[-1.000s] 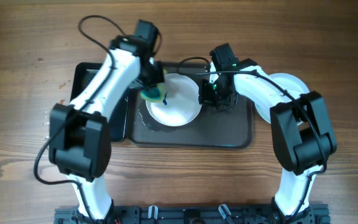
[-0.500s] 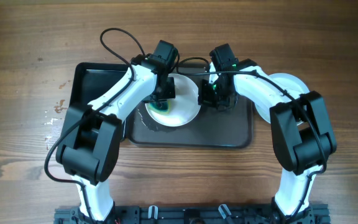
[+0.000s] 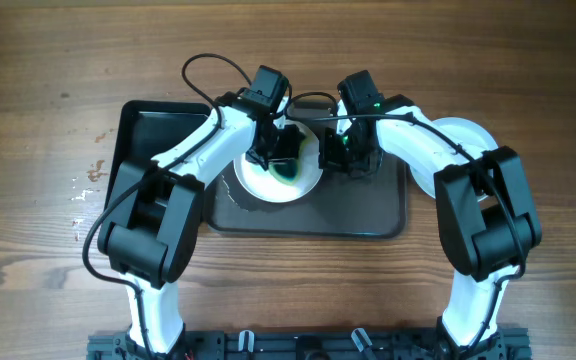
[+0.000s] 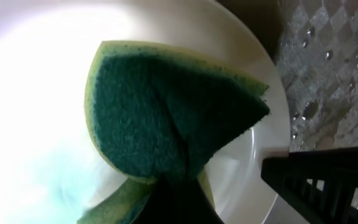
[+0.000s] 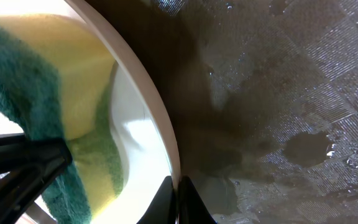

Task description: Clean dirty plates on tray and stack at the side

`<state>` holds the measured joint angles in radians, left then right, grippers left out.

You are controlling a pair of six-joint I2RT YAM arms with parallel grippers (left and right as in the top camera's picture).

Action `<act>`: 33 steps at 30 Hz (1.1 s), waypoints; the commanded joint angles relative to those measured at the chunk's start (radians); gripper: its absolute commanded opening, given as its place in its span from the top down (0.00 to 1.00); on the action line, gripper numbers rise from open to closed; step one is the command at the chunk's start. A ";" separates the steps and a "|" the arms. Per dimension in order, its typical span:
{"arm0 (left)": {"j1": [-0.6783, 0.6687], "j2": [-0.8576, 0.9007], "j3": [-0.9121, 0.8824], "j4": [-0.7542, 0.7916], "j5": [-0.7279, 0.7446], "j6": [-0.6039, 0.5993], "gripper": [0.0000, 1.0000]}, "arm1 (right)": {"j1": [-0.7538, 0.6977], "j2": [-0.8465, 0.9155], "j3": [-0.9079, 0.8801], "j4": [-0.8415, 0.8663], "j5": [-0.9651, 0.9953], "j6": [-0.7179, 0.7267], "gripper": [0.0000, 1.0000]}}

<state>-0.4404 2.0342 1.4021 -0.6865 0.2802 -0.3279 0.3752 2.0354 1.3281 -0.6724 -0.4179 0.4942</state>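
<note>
A white plate [image 3: 264, 180] lies on the dark grey tray [image 3: 368, 215]. My left gripper [image 3: 286, 158] is shut on a green and yellow sponge [image 4: 166, 112] and presses it onto the plate [image 4: 36, 87], where a faint bluish smear shows beside the sponge. My right gripper [image 5: 178, 190] is shut on the plate's right rim [image 5: 160, 124]; in the overhead view it is at the plate's right edge [image 3: 334, 152]. The sponge [image 5: 36, 112] also shows in the right wrist view. Other white plates [image 3: 460, 133] sit on the table at the right, partly hidden by my right arm.
A smaller black tray [image 3: 138, 140] lies to the left of the grey tray, partly under my left arm. The grey tray's surface [image 5: 291, 93] is wet with droplets. Wooden table [image 3: 48, 60] all around.
My left gripper has moved the sponge from the plate's left edge rightward across the plate towards its right side. The right gripper has stayed on the rim.
</note>
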 commanded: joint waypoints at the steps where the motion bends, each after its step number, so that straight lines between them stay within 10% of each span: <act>1: 0.022 0.021 -0.009 -0.001 -0.247 -0.085 0.96 | 0.003 0.003 -0.024 -0.002 0.006 0.002 0.96; 7: 0.096 0.021 -0.009 -0.115 -0.565 -0.208 0.96 | 0.003 0.003 -0.024 -0.001 0.006 0.003 0.96; 15: 0.045 0.021 -0.009 -0.207 0.230 0.199 0.96 | 0.003 0.003 -0.024 0.001 0.006 0.003 0.96; 19: 0.044 0.021 -0.009 -0.163 0.313 0.186 0.96 | 0.003 0.003 -0.024 0.000 0.005 0.003 0.96; 25: 0.068 0.021 -0.009 -0.012 0.030 0.027 0.96 | 0.003 0.003 -0.024 0.000 0.005 0.003 0.96; 30: 0.072 0.021 -0.009 0.007 -0.558 -0.167 0.96 | 0.003 0.003 -0.024 0.000 0.006 0.003 0.95; 33: 0.071 0.021 -0.009 -0.048 -0.589 -0.182 0.96 | 0.003 0.003 -0.024 0.000 0.006 0.003 0.96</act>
<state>-0.3950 2.0365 1.4036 -0.6956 -0.0326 -0.4538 0.3782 2.0354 1.3235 -0.6632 -0.4259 0.4942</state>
